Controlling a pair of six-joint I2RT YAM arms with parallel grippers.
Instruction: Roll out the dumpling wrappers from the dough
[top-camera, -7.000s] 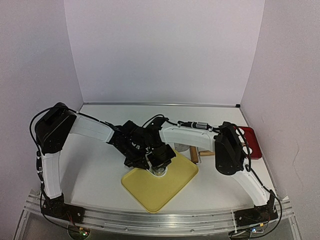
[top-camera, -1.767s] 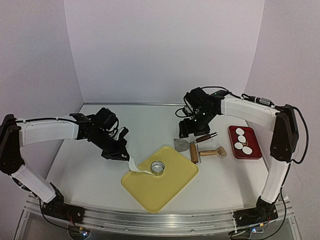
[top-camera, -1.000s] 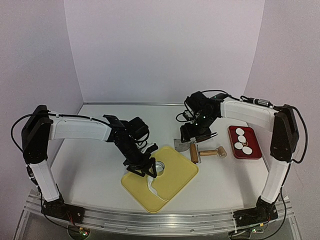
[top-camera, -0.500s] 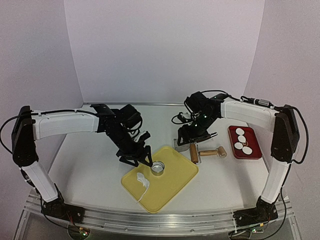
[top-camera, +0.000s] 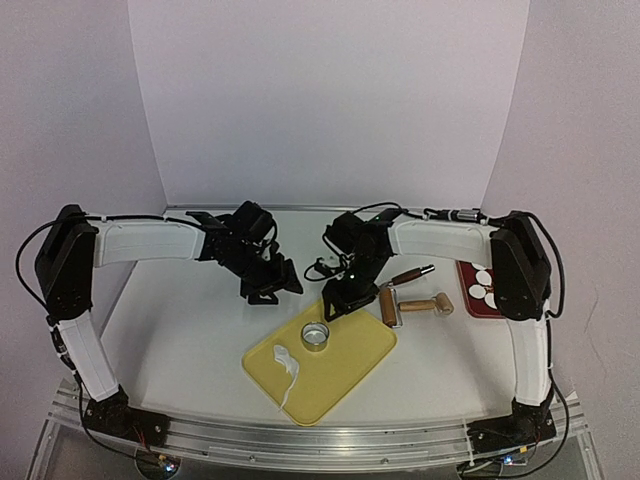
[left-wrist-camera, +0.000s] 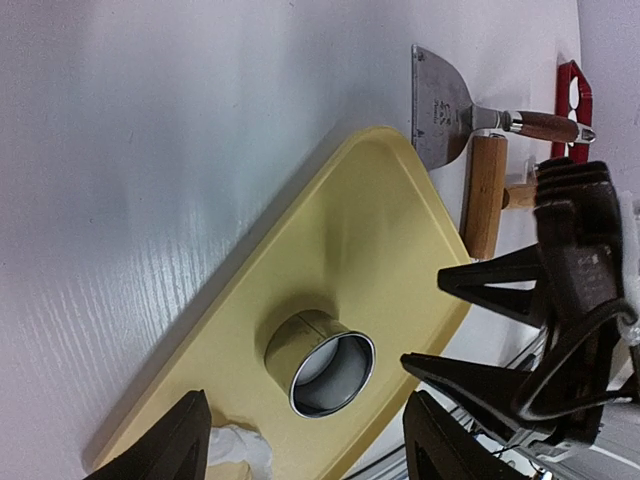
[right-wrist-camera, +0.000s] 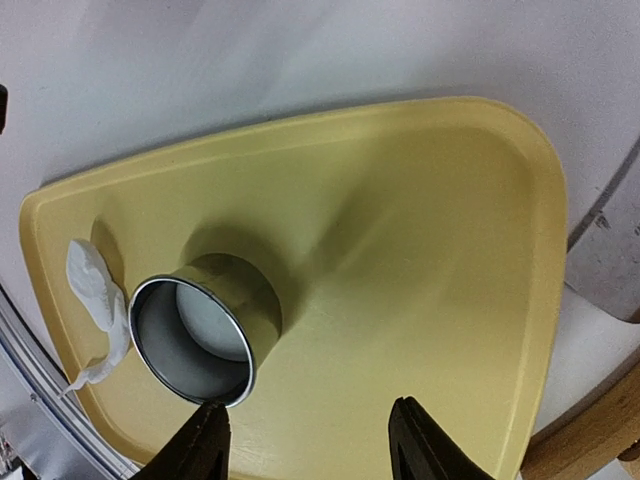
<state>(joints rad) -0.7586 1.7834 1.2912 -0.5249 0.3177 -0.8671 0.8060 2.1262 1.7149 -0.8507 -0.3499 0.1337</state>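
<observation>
Both arms bend inward from raised elbows. The left gripper (top-camera: 268, 284) and right gripper (top-camera: 336, 302) hang near each other mid-scene, jaws spread wide.

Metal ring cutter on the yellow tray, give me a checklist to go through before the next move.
1. Right gripper open and empty: ok.
2. Left gripper open and empty: ok.
3. Round metal ring cutter upright on the yellow plastic tray, neither gripper touching it: ok.
4. White dough disc visible inside the ring: ok. Whether it is cut free: cannot tell.
5. Crumpled white dough scrap near the tray's edge, clear of the ring: ok.
6. Wooden rolling pin lying off the tray, nothing holding it: ok.
</observation>
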